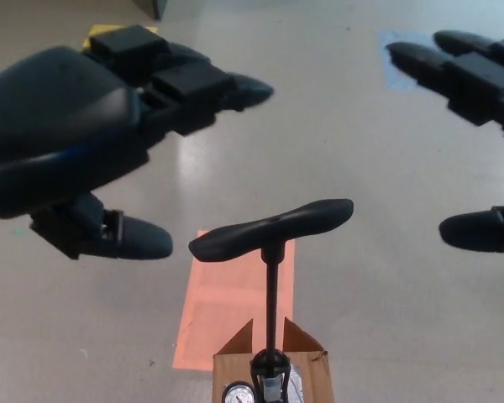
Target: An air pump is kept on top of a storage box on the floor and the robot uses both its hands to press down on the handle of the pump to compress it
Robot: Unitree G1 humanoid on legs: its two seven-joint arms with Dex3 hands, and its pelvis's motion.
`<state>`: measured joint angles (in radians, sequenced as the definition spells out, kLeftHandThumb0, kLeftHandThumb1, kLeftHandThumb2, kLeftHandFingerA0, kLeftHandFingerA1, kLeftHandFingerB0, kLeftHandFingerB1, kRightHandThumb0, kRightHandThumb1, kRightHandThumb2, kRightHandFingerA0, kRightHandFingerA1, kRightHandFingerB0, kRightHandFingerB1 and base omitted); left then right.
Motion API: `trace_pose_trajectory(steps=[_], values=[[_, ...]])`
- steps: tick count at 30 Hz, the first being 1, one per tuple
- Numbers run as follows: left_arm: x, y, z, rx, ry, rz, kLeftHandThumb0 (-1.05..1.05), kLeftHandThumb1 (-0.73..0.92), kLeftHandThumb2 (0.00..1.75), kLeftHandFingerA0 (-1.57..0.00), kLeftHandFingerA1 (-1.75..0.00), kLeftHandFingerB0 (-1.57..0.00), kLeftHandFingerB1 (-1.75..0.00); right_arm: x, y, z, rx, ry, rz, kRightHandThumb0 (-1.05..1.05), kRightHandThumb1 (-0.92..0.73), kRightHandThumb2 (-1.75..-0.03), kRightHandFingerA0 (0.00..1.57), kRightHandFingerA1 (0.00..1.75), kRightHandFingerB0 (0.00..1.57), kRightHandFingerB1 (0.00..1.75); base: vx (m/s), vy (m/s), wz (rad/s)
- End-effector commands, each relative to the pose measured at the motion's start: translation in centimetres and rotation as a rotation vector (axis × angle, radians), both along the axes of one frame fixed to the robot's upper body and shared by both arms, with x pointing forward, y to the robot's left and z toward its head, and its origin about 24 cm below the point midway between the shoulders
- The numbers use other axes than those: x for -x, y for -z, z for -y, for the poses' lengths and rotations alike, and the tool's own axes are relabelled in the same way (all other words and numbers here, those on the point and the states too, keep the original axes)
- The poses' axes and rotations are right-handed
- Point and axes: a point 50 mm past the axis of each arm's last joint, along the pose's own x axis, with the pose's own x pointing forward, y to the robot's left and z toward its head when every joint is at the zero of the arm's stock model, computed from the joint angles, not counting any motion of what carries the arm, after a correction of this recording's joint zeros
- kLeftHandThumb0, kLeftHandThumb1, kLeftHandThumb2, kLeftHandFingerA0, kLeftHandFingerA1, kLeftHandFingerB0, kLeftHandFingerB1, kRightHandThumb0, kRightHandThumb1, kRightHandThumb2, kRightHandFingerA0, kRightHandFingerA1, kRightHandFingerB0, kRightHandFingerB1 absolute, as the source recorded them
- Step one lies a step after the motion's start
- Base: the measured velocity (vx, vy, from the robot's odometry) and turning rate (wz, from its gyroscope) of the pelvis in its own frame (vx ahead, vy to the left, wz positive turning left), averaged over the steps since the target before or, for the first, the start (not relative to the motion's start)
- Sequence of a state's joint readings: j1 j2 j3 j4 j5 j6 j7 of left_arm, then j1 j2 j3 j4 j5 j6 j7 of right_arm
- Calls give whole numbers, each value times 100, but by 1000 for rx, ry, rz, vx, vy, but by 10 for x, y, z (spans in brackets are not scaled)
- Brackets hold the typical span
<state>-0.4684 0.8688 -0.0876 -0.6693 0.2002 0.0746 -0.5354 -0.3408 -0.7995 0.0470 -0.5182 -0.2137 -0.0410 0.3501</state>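
Both hands are released, thumb and fingers spread and holding nothing: the left hand (92,126) fills the upper left of the head view, and the right hand (487,80) comes in at the upper right, partly cut off by the picture's edge. Between them and lower down sits the pump (272,311), its shaft upright and fully drawn out, its base in a cardboard box (315,378) on the floor (361,168) at the bottom edge. The black handle (271,228) lies crosswise, long axis running left to right with its right end tipped slightly away. Each end points toward one hand, so the press calls for both hands to come inward and down onto it. The left thumb's tip appears just beside the handle's left end, while the right thumb stands well apart from the right end, so the left hand looks nearer. How high the hands are above the handle is hard to judge from this angle. A gauge (238,395) and the box are cut off below, and the right hand hides most of a blue patch (392,71) on the floor.
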Motion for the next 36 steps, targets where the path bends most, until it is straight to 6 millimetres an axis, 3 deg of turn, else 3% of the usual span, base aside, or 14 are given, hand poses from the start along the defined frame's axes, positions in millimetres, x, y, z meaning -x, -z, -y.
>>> trace_pose_trajectory(steps=[1, 5, 6, 7, 8, 12, 13, 20, 29, 30, 32, 33, 34, 36], values=[[-3, 34, 10, -187, -219, -388, -43, 30, 70, -1, -29, 0, -15, -12, 33, -14, 199, 108, -348, -66, -39, -74, 0, 14, 0, 6, 0, 0, 0], [-2, 44, 15, -167, -240, -380, -36, 28, 63, 0, -21, 0, -10, -10, 43, -18, 139, 140, -350, -65, -37, -71, 0, 10, 0, 1, 0, 0, 0], [-1, 47, 16, -149, -238, -386, -24, 35, 56, 0, -14, 0, -13, -9, 45, -19, 122, 148, -349, -45, -43, -71, 0, 9, 0, 0, 0, 0, 0], [0, 50, 17, -126, -237, -395, -24, 35, 56, 0, -14, 0, -13, -8, 47, -21, 101, 157, -348, -45, -43, -71, 0, 9, 0, 0, 0, 0, 0], [0, 51, 18, -122, -239, -390, -26, 32, 64, 0, -17, 0, -11, -7, 48, -22, 92, 161, -345, -39, -51, -55, 0, 8, 0, 1, 0, 0, 0], [2, 56, 23, -83, -263, -381, -12, 43, 53, 0, -10, 0, -12, -5, 54, -28, 85, 204, -309, -43, -51, -55, 0, 9, 0, 0, 0, 0, 0], [1, 59, 24, -71, -284, -368, -8, 35, 67, 0, -17, 0, -10, -4, 56, -29, 98, 227, -293, -59, -33, -67, 0, 10, 0, 1, 0, 0, 0], [-8, 71, 27, -15, -383, -349, -41, 26, 63, 0, -19, 0, -7, -5, 62, -40, 84, 293, -269, -53, -32, -67, 0, 14, 0, 7, 0, 0, 0], [-25, 72, 31, 105, -529, -243, -46, 27, 68, 0, -29, 0, -16, -16, 60, -52, 14, 368, -235, -52, -35, -72, 0, 19, 0, 13, 0, 0, 0], [-26, 73, 31, 110, -551, -225, -40, 42, 60, 0, -28, 0, -12, -18, 59, -54, 14, 384, -228, -54, -35, -71, 0, 16, 0, 11, 0, 0, 0], [-30, 77, 32, 114, -603, -179, -45, 42, 72, 0, -32, 0, -14, -22, 60, -57, 7, 416, -215, -49, -33, -70, 0, 18, 0, 13, 0, 0, 0], [-30, 78, 33, 116, -618, -167, -46, 45, 73, 0, -33, 0, -13, -23, 61, -59, 6, 427, -212, -38, -46, -62, 0, 11, 0, 9, 0, 0, 0], [-31, 80, 33, 121, -636, -155, -47, 44, 72, -1, -34, 0, -14, -24, 61, -60, 4, 439, -209, -43, -31, -70, 0, 21, 0, 17, 0, 0, 0], [-33, 82, 34, 136, -655, -145, -51, 33, 72, 0, -35, 0, -18, -25, 62, -62, -3, 451, -205, -47, -31, -67, 0, 15, 0, 12, 0, 0, 0]])
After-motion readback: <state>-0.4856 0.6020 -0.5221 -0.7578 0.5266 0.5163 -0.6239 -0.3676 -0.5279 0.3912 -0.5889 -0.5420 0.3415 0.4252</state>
